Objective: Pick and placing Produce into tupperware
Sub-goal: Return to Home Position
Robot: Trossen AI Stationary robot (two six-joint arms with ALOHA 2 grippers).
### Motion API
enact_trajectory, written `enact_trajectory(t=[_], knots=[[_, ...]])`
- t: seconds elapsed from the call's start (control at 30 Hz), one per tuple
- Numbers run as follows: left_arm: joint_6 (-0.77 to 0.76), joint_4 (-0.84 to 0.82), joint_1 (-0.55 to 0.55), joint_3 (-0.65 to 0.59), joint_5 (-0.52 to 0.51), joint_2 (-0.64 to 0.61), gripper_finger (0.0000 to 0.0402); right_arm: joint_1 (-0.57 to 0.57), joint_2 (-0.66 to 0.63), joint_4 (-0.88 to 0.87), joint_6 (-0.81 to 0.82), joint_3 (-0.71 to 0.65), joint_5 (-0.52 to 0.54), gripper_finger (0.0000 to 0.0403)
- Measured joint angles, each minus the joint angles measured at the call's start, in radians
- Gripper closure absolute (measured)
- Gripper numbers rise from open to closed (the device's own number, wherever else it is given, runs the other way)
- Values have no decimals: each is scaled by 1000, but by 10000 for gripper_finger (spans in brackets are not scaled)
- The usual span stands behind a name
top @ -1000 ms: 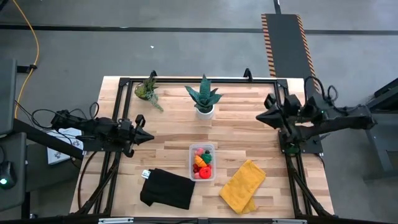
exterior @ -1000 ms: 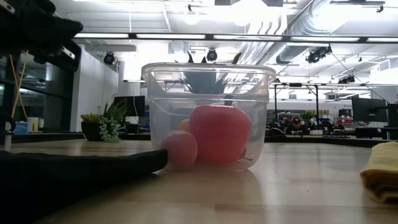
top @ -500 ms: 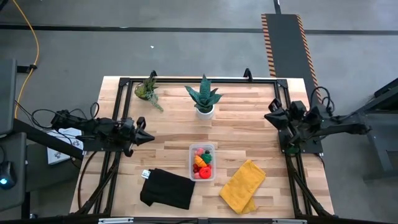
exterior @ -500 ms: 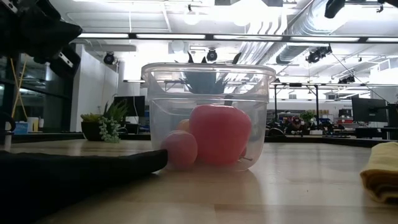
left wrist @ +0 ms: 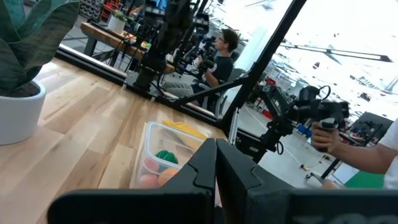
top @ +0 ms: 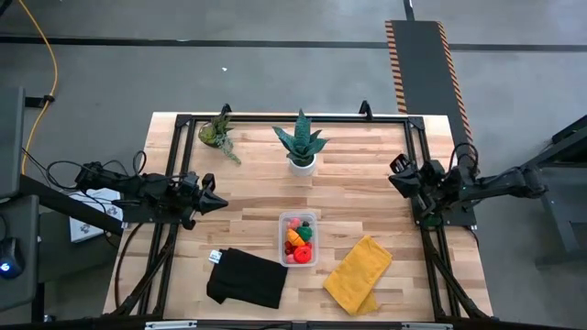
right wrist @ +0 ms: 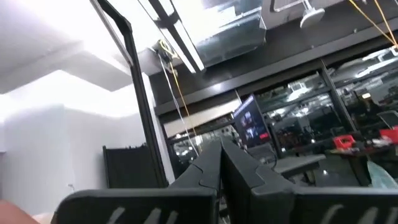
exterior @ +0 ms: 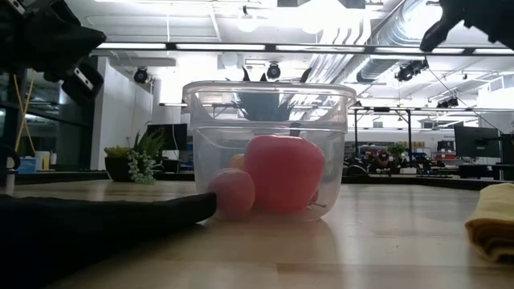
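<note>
I noted the tupperware (top: pixel 283 240) at table centre, black cloth (top: pixel 246 278) to its near-left and yellow cloth (top: pixel 358 273) to its near-right. Produce (top: pixel 298 240) lay inside it: red, orange, green, pink pcs. Left gripper (top: pixel 220 202) hung over the table's left side, fingers pressed together, empty. Right gripper (top: pixel 394 176) was by the right edge, fingers likewise together, holding nothing.

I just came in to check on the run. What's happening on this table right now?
Nothing is being handled. The produce lies inside the tupperware near the table's middle. The left gripper hangs shut and empty at the left side, and the right gripper is shut and empty at the right edge, both well clear of it. No loose produce shows on the table.
</note>
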Motion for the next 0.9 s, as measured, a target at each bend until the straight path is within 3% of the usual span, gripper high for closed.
enact_trajectory(t=[0.3, 0.9], knots=[[1, 8, 0, 0, 0, 0, 401, -16, -18, -85, -12, -16, -14, 403], [47, -9, 0, 0, -1, 0, 401, -277, -212, -601, 57, -15, -82, 403]])
